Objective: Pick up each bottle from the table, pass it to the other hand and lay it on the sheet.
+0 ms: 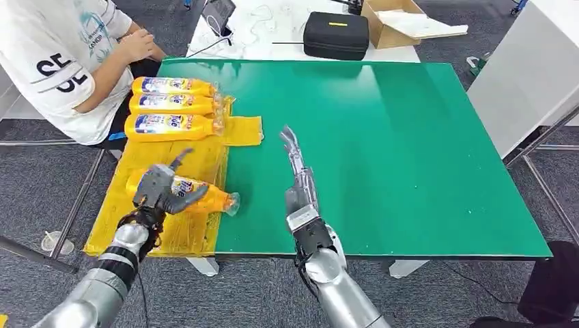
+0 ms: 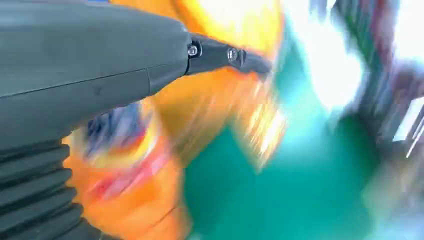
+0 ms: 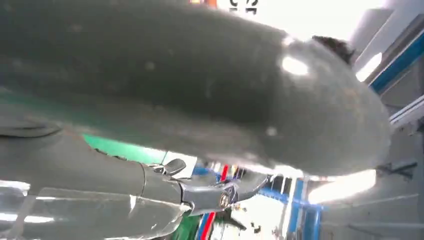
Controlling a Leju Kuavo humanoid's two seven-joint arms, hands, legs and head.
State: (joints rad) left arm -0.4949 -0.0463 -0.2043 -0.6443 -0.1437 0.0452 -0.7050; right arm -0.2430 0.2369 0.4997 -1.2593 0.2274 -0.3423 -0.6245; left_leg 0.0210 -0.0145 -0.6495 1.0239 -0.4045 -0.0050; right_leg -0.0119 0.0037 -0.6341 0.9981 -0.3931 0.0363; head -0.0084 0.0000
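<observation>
Left hand (image 1: 158,189) let go of bottle (image 1: 205,197) on yellow sheet (image 1: 198,160); right hand (image 1: 295,164) released, fingers straight; 3 bottles (image 1: 174,106) already laid.

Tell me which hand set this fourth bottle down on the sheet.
Left. The left hand has let go of the bottle on the yellow sheet, just short of the three laid bottles. The right hand holds nothing, fingers stretched out over the green table.
</observation>
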